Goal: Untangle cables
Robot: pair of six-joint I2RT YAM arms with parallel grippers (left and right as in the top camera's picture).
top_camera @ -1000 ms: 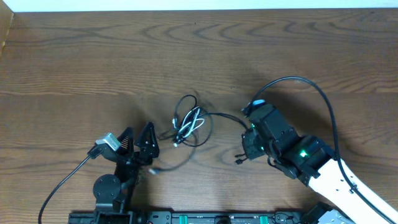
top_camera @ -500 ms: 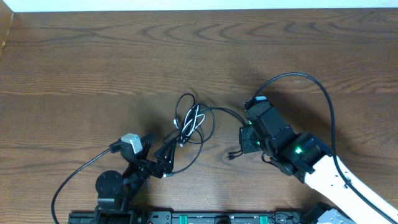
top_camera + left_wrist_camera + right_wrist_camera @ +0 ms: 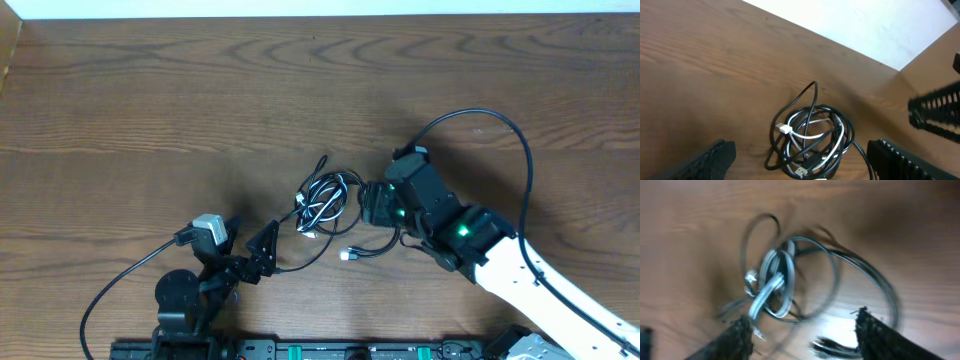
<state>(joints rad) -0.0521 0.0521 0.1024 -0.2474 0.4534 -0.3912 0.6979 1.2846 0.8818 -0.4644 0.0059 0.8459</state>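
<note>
The cables [image 3: 325, 200] lie in one tangled bunch at the table's middle: black loops wound round a short white cord. One black end with a light plug [image 3: 348, 255] trails out to the lower right. My left gripper [image 3: 258, 256] is open just left of and below the bunch. In the left wrist view the cables [image 3: 810, 137] lie ahead between the wide-spread fingers [image 3: 715, 160], untouched. My right gripper [image 3: 372, 204] is open at the bunch's right edge. The right wrist view is blurred: the cables [image 3: 780, 280] lie ahead of its spread fingers [image 3: 875, 330], with black strands on the table between them.
The thick black wire [image 3: 500, 135] of the right arm arcs over the table at the right. The table's far edge [image 3: 320, 14] runs along the top, and the arm bases' rail [image 3: 320, 350] lies along the bottom.
My right gripper has opened, let go of the black cable and moved up and left to the bunch. The bunch has shifted slightly right. My left gripper swung right towards it.
</note>
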